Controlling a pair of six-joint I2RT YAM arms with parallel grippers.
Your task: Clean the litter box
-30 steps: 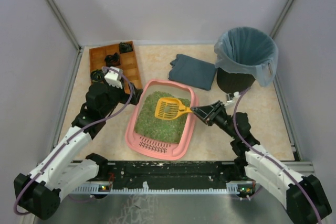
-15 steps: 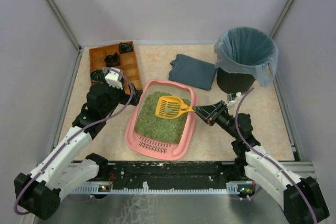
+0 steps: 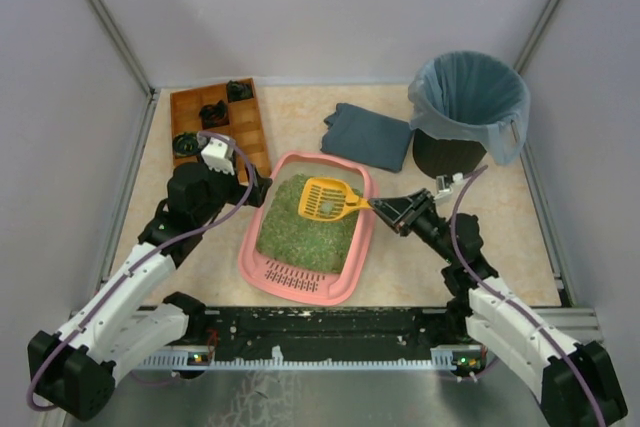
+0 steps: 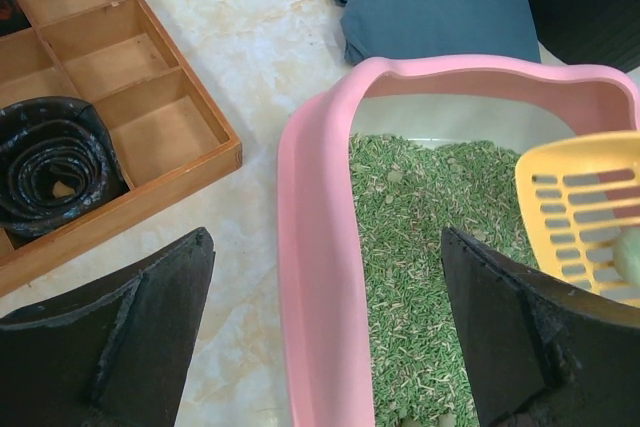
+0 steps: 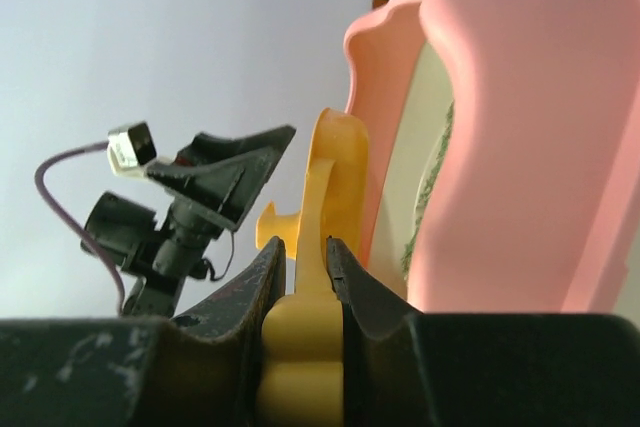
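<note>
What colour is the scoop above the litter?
The scoop is yellow, with slots; clearest in the left wrist view.

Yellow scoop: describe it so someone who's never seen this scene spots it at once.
Find the pink rectangular plastic litter box of green granules in the middle of the table. Above its far right end is the yellow slotted plastic scoop, handle clamped in the right gripper's jaws. It is the only yellow thing here.
</note>
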